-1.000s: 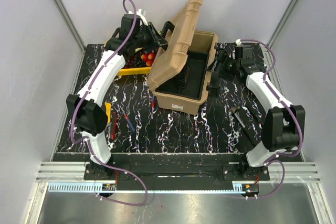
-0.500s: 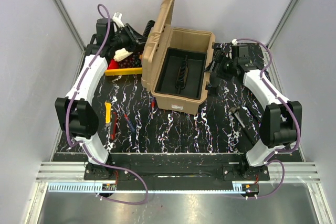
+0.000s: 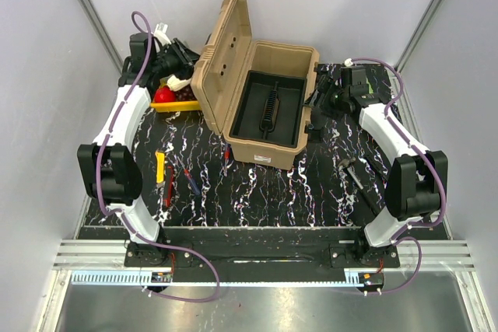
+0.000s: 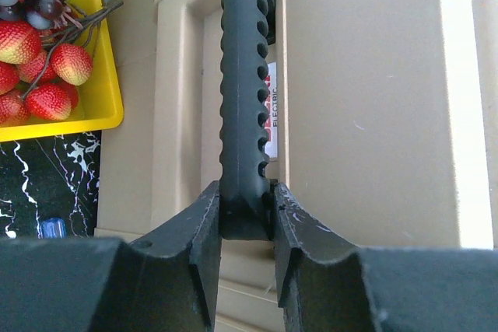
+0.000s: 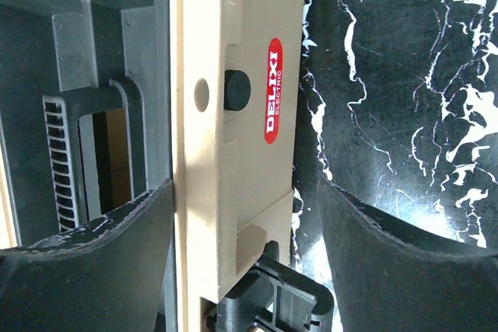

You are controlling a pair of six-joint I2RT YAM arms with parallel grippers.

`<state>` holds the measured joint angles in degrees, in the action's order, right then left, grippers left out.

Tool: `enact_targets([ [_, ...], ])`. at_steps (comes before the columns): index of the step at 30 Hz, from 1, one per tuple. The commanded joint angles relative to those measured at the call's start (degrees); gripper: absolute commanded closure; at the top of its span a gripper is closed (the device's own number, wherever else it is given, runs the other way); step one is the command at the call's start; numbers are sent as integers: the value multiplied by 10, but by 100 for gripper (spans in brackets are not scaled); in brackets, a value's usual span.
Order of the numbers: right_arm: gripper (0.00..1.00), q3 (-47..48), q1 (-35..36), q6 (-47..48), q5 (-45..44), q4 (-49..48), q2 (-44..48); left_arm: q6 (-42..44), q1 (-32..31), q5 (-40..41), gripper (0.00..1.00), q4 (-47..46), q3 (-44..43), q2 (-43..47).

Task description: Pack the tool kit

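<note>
The tan toolbox (image 3: 268, 148) stands open at the table's middle back, its black inner tray (image 3: 268, 106) showing. Its lid (image 3: 220, 52) is raised past upright and leans left. My left gripper (image 4: 246, 215) is shut on the lid's black ribbed handle (image 4: 245, 91), behind the lid (image 4: 366, 114); in the top view the left gripper (image 3: 183, 66) sits over the crate. My right gripper (image 5: 245, 223) is open and straddles the box's right wall (image 5: 233, 153); one finger lies against the inside, the other stands clear outside. On the table to the left lie yellow-handled (image 3: 159, 167), red-handled (image 3: 168, 188) and blue-handled (image 3: 191, 179) tools.
A yellow crate (image 4: 89, 110) of strawberries (image 4: 47, 99) and grapes sits just left of the lid. A red-handled screwdriver (image 3: 226, 153) lies at the box's front left corner. A dark tool (image 3: 354, 175) lies on the right. A black latch (image 5: 272, 297) hangs below the right wall.
The left arm has swung the lid by its handle past upright, moving left. The right gripper has stayed at the box's right wall.
</note>
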<state>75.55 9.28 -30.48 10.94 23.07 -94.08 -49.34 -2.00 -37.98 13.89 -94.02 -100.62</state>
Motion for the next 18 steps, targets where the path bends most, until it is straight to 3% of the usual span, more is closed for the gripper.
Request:
enact_targets([
  [1, 24, 14, -8, 6, -155, 60, -5, 80, 60, 68, 91, 12, 33, -9],
  [8, 24, 27, -9, 9, -205, 80, 7, 74, 78, 50, 89, -2, 63, -19],
  [18, 20, 114, -8, 14, -165, 90, 46, 57, 77, -21, 77, -42, 113, 31],
])
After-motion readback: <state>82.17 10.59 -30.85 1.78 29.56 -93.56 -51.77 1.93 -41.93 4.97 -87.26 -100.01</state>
